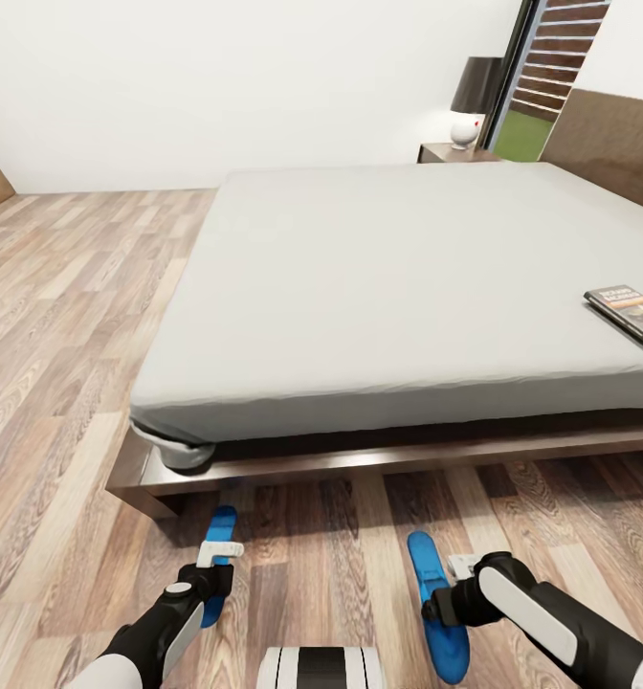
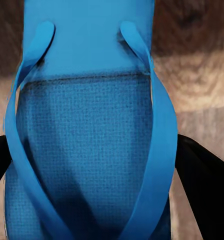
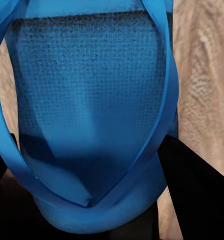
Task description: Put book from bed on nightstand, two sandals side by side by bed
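A thin dark-covered paperback book with a central photo and pale lettering lies flat on the plain light grey mattress of the large dark-brown-framed bed, near the mattress's front edge at its right side. A low dark brown wooden nightstand stands at the bed's far corner. Two flat, bright blue sandals are held in my two grippers above the wood-plank floor before the bed's front edge, well apart: left sandal, right sandal, both straps up.

Book clipped by frame edge; cover lettering illegible.
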Available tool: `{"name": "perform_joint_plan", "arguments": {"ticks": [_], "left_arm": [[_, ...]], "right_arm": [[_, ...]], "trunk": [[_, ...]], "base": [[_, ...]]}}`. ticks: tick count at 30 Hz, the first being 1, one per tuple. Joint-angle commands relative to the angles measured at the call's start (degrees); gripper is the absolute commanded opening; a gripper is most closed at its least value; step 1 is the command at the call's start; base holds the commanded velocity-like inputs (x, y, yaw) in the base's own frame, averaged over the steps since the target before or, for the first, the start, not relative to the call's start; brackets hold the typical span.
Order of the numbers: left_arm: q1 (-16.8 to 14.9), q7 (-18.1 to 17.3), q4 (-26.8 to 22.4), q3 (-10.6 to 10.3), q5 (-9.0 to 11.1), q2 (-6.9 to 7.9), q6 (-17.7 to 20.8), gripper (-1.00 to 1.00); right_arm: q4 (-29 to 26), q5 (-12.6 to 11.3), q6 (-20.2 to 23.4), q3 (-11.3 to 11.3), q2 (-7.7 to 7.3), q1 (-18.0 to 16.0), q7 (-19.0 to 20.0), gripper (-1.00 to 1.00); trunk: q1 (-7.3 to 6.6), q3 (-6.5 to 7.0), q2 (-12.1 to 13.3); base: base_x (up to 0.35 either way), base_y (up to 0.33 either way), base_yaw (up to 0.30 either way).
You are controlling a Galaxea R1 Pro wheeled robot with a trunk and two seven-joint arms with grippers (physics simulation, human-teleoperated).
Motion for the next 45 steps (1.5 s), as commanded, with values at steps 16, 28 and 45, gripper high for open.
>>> {"name": "perform_joint_plan", "arguments": {"ticks": [16, 28, 45], "left_arm": [[-0.05, 0.37, -1.12, -0.31, 0.42, 0.04, -0.55, -1.0], [-0.07, 0.37, -1.64, -0.3, 0.42, 0.13, -0.72, -1.0], [-0.07, 0.64, -4.11, -0.32, 0.34, 0.17, -2.59, -1.0]], "right_arm": [[-0.48, -0.64, 3.46, 0.16, -0.11, -2.92, -2.34, -1.0], [-3.25, -0.7, 4.26, 0.1, -0.42, -3.31, -2.37, -1.0], [-5.35, -0.81, 4.42, 0.04, -0.52, -3.37, -2.45, -1.0]], "trunk": [[0.01, -0.27, -0.03], [0.17, -1.6, -0.11], [0.3, -2.71, -0.18]], "base": [[0.0, 0.0, 0.0], [0.0, 0.0, 0.0], [0.0, 0.0, 0.0]]}}
